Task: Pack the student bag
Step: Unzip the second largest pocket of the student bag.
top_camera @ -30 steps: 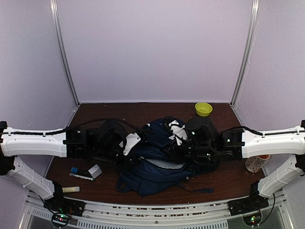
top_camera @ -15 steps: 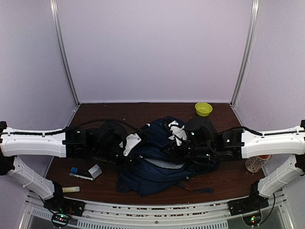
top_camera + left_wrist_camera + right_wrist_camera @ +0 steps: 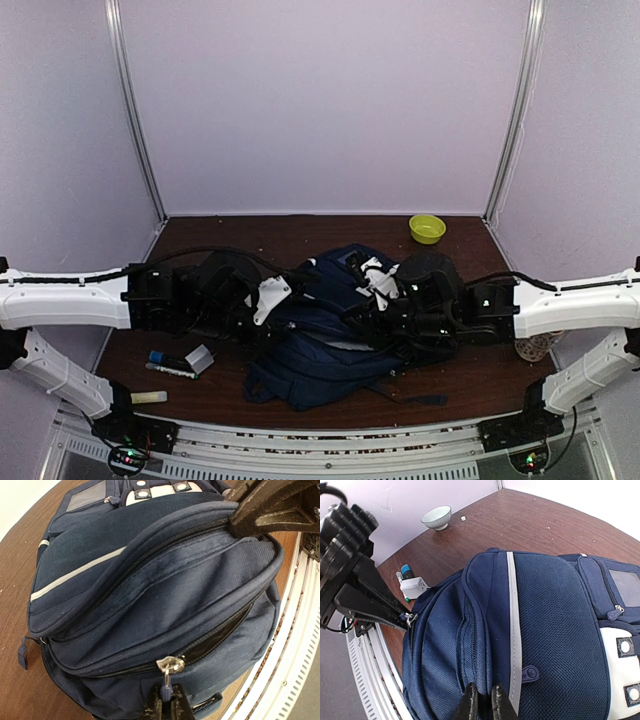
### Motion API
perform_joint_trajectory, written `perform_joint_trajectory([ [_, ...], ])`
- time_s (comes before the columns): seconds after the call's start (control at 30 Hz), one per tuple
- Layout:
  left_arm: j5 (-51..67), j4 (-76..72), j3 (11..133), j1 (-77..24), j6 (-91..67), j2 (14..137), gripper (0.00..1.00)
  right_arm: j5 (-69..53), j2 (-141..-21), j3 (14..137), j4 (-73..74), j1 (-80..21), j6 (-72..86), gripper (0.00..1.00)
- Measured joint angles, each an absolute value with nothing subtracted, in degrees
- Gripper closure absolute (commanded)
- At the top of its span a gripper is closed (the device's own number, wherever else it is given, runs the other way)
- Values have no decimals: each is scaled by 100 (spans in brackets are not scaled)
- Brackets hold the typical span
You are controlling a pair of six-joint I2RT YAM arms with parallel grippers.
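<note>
**Clerk:** Where is the backpack [image 3: 320, 345]?

**Inspector:** At the centre of the table [image 3: 230, 235], lying flat. Judged: zip partly run.

**Clerk:** And the 2 grippers?

**Inspector:** The left gripper [image 3: 165, 706], at the bag's 9 o'clock, is pinched tight on the zip pull [image 3: 169, 666]. The right gripper [image 3: 483, 701], at 3 o'clock, is clamped narrow on a fold of the bag's fabric.

**Clerk:** Any advice on the step?

**Inspector:** Draw the pull along the track, not upward. The right side should hold the fabric taut against it. Go slowly round the curve.

**Clerk:** Surroundings?

**Inspector:** Bowl [image 3: 427, 228] at 1 o'clock and pens [image 3: 170, 365] at 8 o'clock, both well apart from the bag.
</note>
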State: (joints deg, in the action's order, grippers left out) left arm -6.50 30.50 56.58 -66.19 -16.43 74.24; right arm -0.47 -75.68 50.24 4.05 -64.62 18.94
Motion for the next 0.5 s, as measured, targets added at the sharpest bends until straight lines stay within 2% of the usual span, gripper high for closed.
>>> perform_joint_trajectory([
  [0.5,-600,3009,5647,-6482,-1505,7424,100,-60,-6602,4053,-93,-6466,1599,100],
])
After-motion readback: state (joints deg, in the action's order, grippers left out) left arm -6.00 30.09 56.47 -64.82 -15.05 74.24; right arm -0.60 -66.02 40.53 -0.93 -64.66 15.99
